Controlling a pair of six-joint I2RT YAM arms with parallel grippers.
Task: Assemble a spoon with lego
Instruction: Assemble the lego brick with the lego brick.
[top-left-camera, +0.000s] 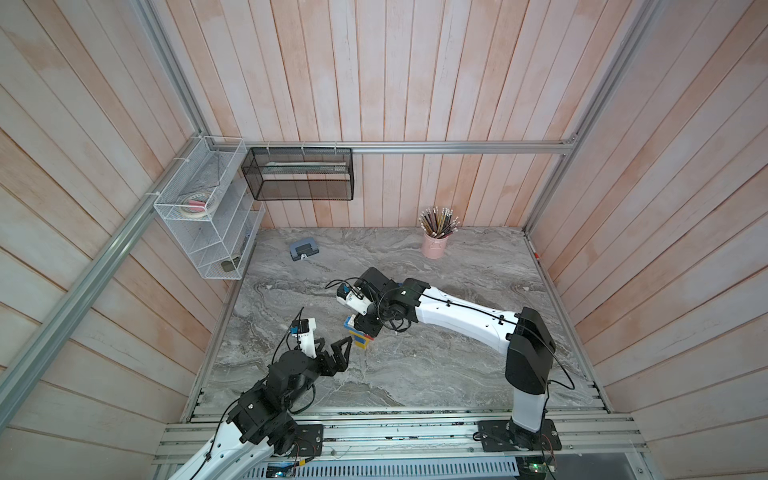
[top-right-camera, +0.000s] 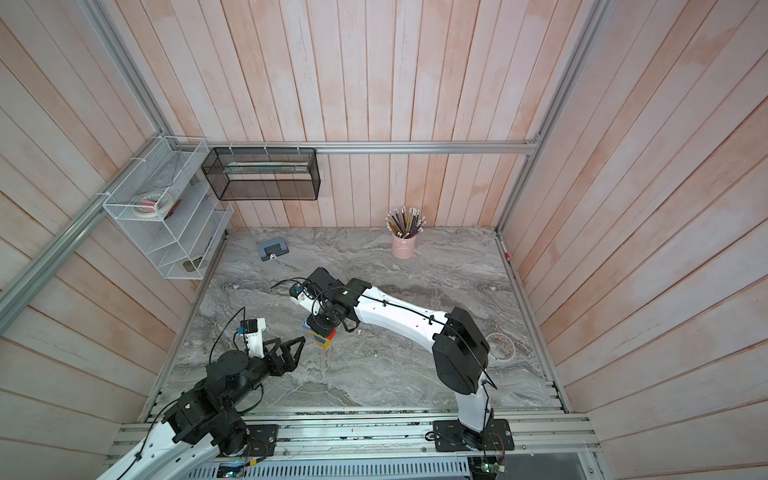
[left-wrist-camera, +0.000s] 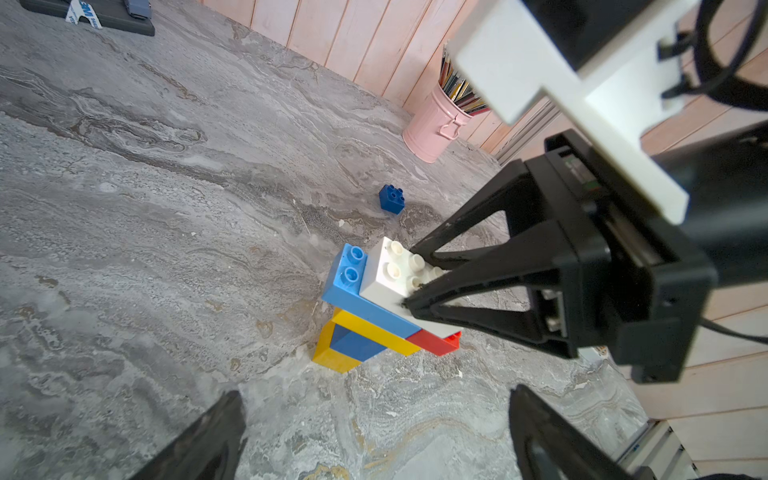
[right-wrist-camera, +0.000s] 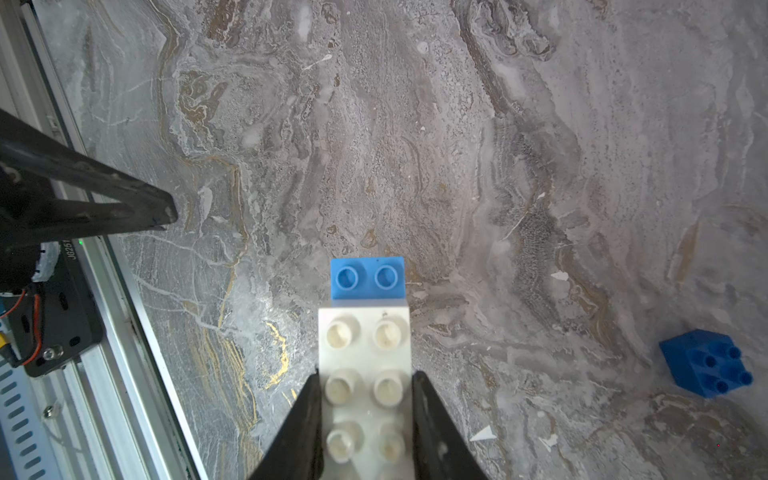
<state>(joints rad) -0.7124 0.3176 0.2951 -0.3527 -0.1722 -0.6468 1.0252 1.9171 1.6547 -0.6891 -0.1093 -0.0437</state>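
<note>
Top views, right arm: in both top views it reaches from its base across the table (top-left-camera: 415, 374) to the spoon (top-left-camera: 358, 338). The elbow is raised, the wrist bent down, and the right gripper (top-left-camera: 367, 326) points down onto the spoon's top.
Top views, left arm: low and folded, with the forearm aimed at the spoon. The left gripper (top-left-camera: 337, 348) is spread wide and holds nothing; its fingertips are short of the spoon.
Top views, spoon: it stands on the table between the two grippers. The pink cup (top-right-camera: 403, 246) is well beyond it, by the back wall.
Left wrist, spoon (left-wrist-camera: 365, 328): an upright stack, yellow and blue below and red at one side. A light-blue brick (left-wrist-camera: 353, 278) lies across, with the white brick (left-wrist-camera: 386, 274) on top.
Left wrist, right gripper (left-wrist-camera: 415, 276): clamped narrowly on the white brick's long sides.
Left wrist, left gripper (left-wrist-camera: 374, 392): fingers far apart, short of the spoon.
Left wrist, blue brick (left-wrist-camera: 392, 199): loose on the table, beyond the spoon and apart from it.
Right wrist, right gripper (right-wrist-camera: 366, 376): fingertips press both long sides of the white brick (right-wrist-camera: 365, 340). The light-blue brick (right-wrist-camera: 368, 277) juts past its end.
Right wrist, blue brick (right-wrist-camera: 706, 363): tilted on the table, well apart from the spoon.
</note>
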